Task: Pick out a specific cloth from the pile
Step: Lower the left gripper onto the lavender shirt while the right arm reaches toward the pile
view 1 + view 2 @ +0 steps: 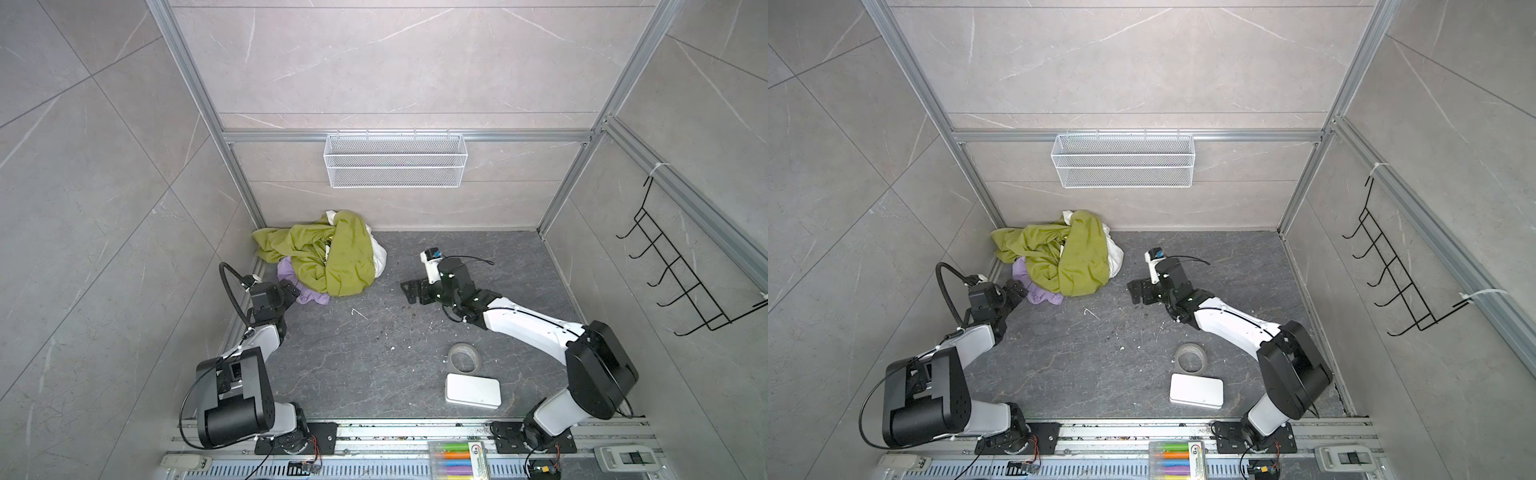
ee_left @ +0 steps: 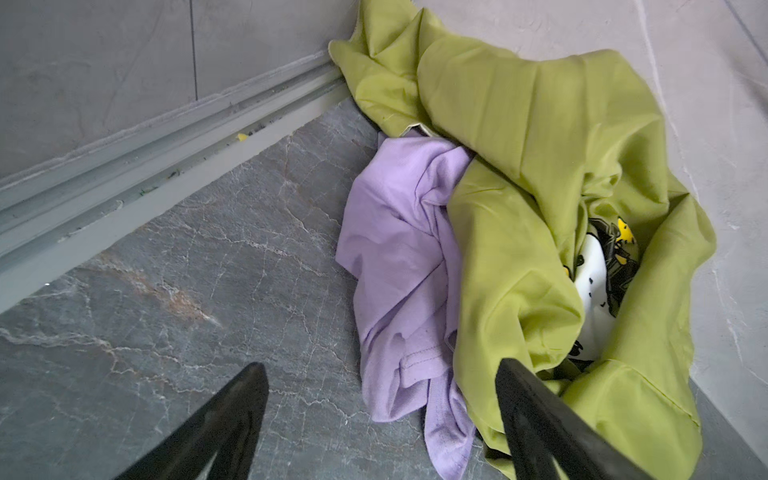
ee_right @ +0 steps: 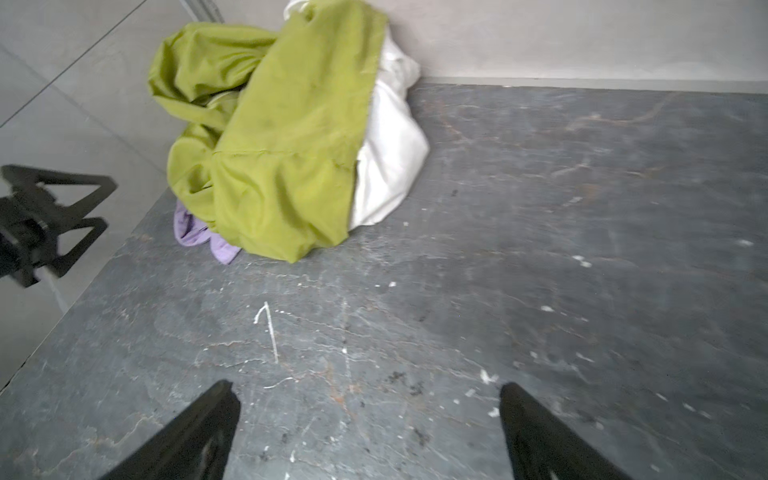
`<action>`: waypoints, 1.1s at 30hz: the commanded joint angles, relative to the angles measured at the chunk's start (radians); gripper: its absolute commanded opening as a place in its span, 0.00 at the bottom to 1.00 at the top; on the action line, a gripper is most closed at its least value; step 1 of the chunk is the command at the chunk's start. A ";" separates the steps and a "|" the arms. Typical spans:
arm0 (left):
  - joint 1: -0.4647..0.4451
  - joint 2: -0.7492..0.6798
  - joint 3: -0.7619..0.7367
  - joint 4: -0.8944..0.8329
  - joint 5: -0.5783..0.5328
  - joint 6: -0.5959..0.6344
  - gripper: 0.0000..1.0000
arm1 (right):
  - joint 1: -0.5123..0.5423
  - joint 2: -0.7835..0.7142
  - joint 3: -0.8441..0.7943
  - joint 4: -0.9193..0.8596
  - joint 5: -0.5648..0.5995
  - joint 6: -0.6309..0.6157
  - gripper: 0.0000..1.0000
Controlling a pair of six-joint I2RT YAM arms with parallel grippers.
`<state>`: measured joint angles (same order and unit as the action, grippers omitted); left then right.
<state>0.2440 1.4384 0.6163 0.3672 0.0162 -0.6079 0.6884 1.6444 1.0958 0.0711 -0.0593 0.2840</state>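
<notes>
The lavender cloth lies crumpled on the dark floor, partly tucked under the near left side of the pile. The pile is olive-green fabric over white fabric, in the back left corner. My left gripper is open at the cloth's near edge. Nothing lies between its fingers, and one finger overlaps the green fabric. My right gripper is open over bare floor to the right of the pile.
A tape roll and a flat white box lie near the front right. A white wire basket hangs on the back wall and a black hook rack on the right wall. A metal rail runs along the left wall.
</notes>
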 commanded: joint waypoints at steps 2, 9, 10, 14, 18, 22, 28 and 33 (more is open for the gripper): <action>0.034 0.070 0.072 0.031 0.086 -0.046 0.83 | 0.071 0.120 0.130 -0.035 -0.063 -0.087 1.00; 0.085 0.199 0.123 0.092 0.171 -0.084 0.75 | 0.172 0.288 0.312 -0.073 -0.067 -0.130 1.00; 0.087 0.217 0.137 0.093 0.186 -0.084 0.74 | 0.179 0.308 0.333 -0.079 -0.075 -0.133 1.00; 0.105 0.270 0.174 0.091 0.227 -0.092 0.70 | 0.197 0.361 0.385 -0.090 -0.092 -0.135 1.00; 0.118 0.310 0.192 0.085 0.222 -0.098 0.68 | 0.197 0.385 0.409 -0.089 -0.092 -0.137 1.00; 0.123 0.363 0.226 0.099 0.258 -0.111 0.64 | 0.202 0.414 0.443 -0.086 -0.106 -0.151 1.00; 0.129 0.428 0.266 0.113 0.302 -0.135 0.56 | 0.208 0.447 0.499 -0.098 -0.123 -0.161 1.00; 0.133 0.455 0.299 0.104 0.332 -0.140 0.49 | 0.212 0.459 0.513 -0.109 -0.127 -0.159 1.00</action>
<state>0.3679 1.8755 0.8753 0.4377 0.3023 -0.7349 0.8894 2.0754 1.5768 -0.0101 -0.1703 0.1371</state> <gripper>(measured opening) 0.493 0.996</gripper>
